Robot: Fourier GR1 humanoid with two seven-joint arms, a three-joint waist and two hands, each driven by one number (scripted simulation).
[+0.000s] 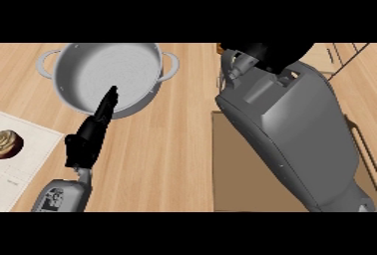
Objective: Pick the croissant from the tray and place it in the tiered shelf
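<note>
My right forearm (294, 134) rises large across the right of the head view. Its black hand (261, 54) sits at the top, curled. An orange-brown sliver of the croissant (219, 48) shows at that hand's left edge; the rest is hidden in the hand. Below the forearm lies the brown tray (228, 164), mostly covered by the arm, and its visible part is bare. Thin dark metal bars of the tiered shelf (340, 56) show at the top right, beside the hand. My left hand (92, 132) stands open at the lower left, fingers straight.
A grey two-handled pot (110, 74) stands at the top left, with my left hand's fingertips overlapping its near rim. A white mat (29, 149) at the left edge carries a brown cupcake (7, 143). Wooden counter (177, 149) lies between the arms.
</note>
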